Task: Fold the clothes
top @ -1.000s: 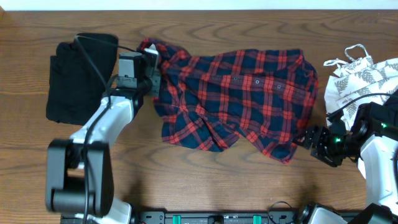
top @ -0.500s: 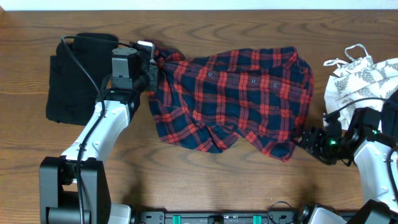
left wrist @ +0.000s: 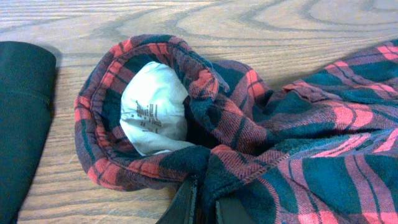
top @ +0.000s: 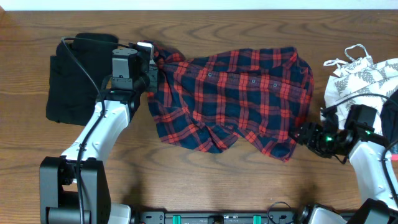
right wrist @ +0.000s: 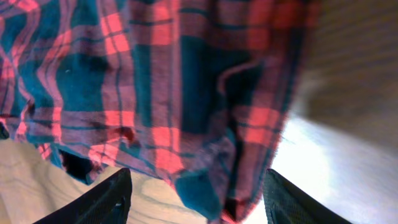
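At the far left a black garment (top: 78, 78) is lying in a flat block on the tabletop (top: 205, 180). Just beside it the left hand (top: 151, 68) is pinching shut on the collar end of the plaid shirt (top: 239, 99), which is sprawling rumpled across the middle. The left wrist camera is showing what the overhead one is not: the white neck label (left wrist: 154, 115) sitting inside the bunched collar, print facing out. At the shirt's lower right corner the right hand (top: 306, 134) is standing with its fingers (right wrist: 111, 198) spread apart, the hem dipping between them, nothing clamped. Beyond it, at the right edge, a white leaf-print garment (top: 360, 78) is lying crumpled.
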{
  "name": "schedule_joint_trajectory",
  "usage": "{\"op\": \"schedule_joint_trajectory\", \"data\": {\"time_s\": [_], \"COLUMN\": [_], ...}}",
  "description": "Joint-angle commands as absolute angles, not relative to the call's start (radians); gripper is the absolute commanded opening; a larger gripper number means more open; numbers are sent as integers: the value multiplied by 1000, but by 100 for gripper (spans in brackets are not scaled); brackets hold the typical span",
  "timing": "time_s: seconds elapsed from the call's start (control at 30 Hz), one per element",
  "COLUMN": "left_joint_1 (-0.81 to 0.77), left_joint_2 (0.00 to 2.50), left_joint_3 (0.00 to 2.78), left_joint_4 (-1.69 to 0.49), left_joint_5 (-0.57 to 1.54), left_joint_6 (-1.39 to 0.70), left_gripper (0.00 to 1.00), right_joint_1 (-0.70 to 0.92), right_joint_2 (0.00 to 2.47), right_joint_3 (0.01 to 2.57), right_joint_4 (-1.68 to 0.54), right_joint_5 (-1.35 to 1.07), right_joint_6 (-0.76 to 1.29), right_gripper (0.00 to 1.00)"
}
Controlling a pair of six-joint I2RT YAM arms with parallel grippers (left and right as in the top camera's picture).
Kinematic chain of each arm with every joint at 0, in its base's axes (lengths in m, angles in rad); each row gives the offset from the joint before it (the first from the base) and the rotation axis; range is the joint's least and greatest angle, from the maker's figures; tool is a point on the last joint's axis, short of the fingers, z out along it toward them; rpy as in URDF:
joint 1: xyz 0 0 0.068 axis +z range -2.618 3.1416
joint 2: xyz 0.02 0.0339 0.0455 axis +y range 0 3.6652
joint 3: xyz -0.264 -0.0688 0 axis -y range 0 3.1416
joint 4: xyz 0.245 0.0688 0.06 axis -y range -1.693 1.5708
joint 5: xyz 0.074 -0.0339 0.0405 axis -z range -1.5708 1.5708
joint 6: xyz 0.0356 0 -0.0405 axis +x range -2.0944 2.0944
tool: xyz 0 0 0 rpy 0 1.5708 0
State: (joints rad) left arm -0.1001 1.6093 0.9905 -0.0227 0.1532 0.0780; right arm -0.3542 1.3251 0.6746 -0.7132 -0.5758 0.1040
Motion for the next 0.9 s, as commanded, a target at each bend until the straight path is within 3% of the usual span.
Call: {"op": "schedule_joint_trajectory", "data": {"time_s": [0.0, 0.33, 0.43, 0.5, 0.57, 0.87], "left_joint_1": [-98, -98, -98, -98, -98, -98], "left_joint_2": [1605, 1605, 1605, 1605, 1605, 1605], "left_joint_3": [1001, 1001, 1001, 1001, 1001, 1001], "left_joint_4": [-22, -25, -25, -26, -29, -38], "left_joint_5": [149, 149, 149, 149, 149, 148], "left_joint_6": [69, 69, 69, 69, 69, 69], "left_gripper": [6, 6, 6, 6, 6, 6], "right_joint_1": [-308, -276, -261, -252, -247, -248], "right_joint_2": [1352, 1454, 1493, 1513, 1525, 1522], "right_joint_3": [669, 669, 669, 669, 669, 670], "right_joint_4": [-690, -612, -567, -526, -465, -279], "right_joint_5": [-609, -592, -611, -610, -610, -609], "right_joint_6": [138, 220, 233, 268, 316, 368], "right_gripper": [65, 63, 47, 28, 1, 1]}}
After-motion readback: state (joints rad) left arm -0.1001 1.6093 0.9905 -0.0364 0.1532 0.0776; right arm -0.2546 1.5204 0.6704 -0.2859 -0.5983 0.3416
